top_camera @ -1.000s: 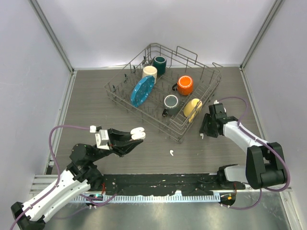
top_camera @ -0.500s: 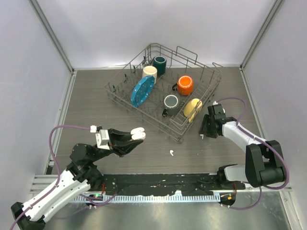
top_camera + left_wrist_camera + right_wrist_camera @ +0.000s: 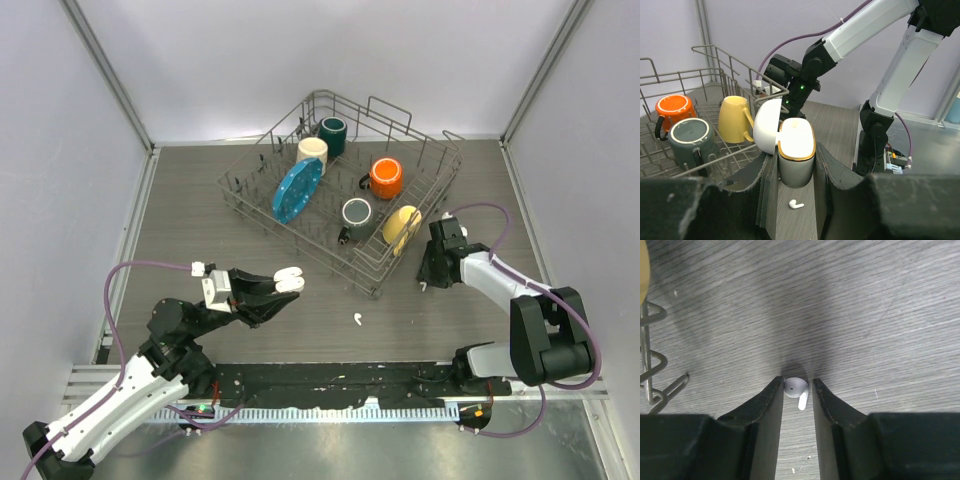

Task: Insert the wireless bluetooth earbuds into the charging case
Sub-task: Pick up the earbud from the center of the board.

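The left gripper [image 3: 276, 291] is clenched on the charging case [image 3: 796, 150], holding it upright above the table [image 3: 200, 230] with its lid [image 3: 766, 126] swung open to one side and the cavity facing up; compared with a second ago, this arm and the case sit almost exactly where they were. The change is on the right. The right gripper [image 3: 798, 381], pointing down at the tabletop just off the near corner of the dish rack [image 3: 440, 160], has stayed in place and its jaws have drawn in. They now stand narrowly on either side of a white earbud [image 3: 795, 386] that lies on the wood, its rounded head between the fingertips and its stem pointing back toward the wrist. One pad looks to be against the bud, but whether the bud is actually pinched cannot be told. A second earbud [image 3: 357, 319] lies loose on the table between the two arms, below the held case, and has not moved.
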Controlling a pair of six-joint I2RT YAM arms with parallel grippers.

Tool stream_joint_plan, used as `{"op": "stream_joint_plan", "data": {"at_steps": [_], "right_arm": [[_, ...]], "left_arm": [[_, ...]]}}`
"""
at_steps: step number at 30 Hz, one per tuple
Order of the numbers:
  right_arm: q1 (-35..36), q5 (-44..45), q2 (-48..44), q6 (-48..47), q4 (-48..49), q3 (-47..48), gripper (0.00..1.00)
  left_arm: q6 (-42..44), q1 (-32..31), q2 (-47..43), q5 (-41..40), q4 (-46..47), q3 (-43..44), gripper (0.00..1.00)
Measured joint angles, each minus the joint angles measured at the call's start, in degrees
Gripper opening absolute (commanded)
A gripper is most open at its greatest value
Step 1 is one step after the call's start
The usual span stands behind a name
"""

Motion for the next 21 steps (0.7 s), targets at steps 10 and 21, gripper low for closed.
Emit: {"op": "stream_joint_plan", "data": {"at_steps": [10,21], "right_arm": [[0.0,3.8,-1.8,6.4,-4.7,-0.4,0.29],[0.0,5.4,-3.4,8.7,-6.4,-1.6,0.42]], "left_arm": [[0.0,0.0,-0.4,-0.4,-0.1,0.0,0.0],[0.2,0.0,-1.5,-0.9,-0.2,0.0,0.0]]}}
